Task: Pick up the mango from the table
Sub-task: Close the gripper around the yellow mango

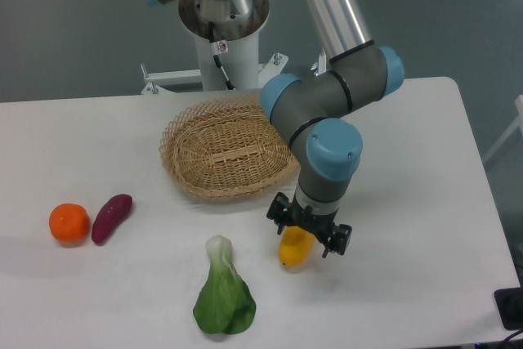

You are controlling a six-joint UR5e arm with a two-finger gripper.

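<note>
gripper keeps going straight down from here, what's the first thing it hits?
The mango. The gripper points down with its fingers either side of it, so the mango comes first, then the table beneath. Remaining height is unclear from this view.

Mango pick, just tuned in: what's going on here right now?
The arm has its gripper down over the mango at the front of the table, a finger on either side of it. The fingers are open, not clamped, and the mango is resting on the surface. Just behind sits an empty wicker basket. A bok choy lies to the left of the mango, with an orange and sweet potato further left, untouched.
</note>
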